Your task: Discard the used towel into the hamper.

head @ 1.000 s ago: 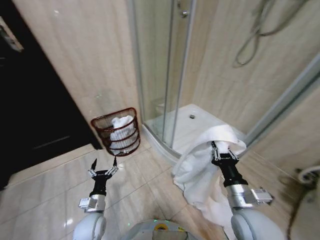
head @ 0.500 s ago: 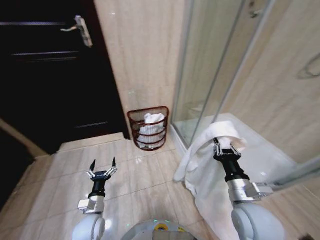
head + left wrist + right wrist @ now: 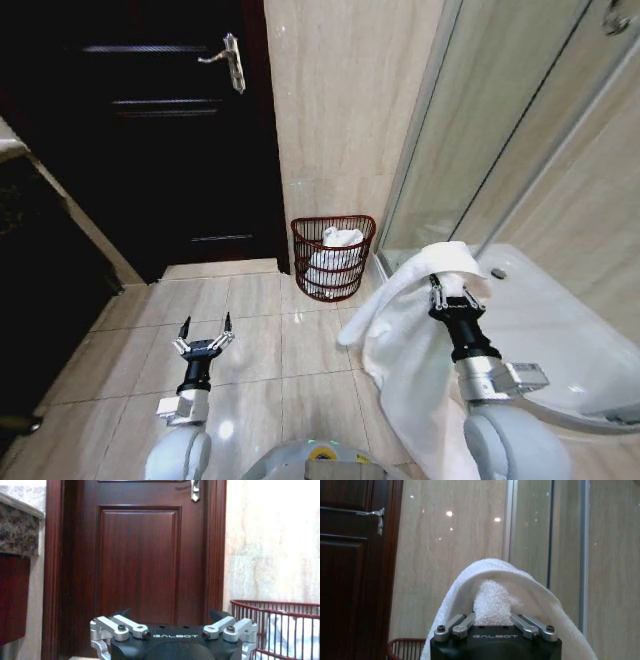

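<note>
A large white towel [image 3: 405, 345] hangs from my right gripper [image 3: 447, 288], which is shut on its upper fold and held up at the right. In the right wrist view the towel [image 3: 492, 592] bulges up between the closed fingers. The hamper [image 3: 333, 257], a small round reddish-brown wire basket holding white cloth, stands on the floor against the beige wall, ahead and left of the towel. Its rim also shows as the hamper [image 3: 280, 626] and the hamper [image 3: 405, 648]. My left gripper [image 3: 205, 332] is open and empty, low over the floor tiles at the left.
A dark wooden door [image 3: 170, 130] with a metal handle [image 3: 228, 60] fills the left wall. A glass shower enclosure [image 3: 480, 150] with a white tray [image 3: 560, 330] stands at the right. A dark cabinet [image 3: 40, 300] lies at the far left. Beige tiled floor [image 3: 260, 340] stretches toward the hamper.
The whole head view has swung left, so the door now shows fully and the hamper sits nearer the centre. Both arms keep their poses; the towel stays in the right gripper.
</note>
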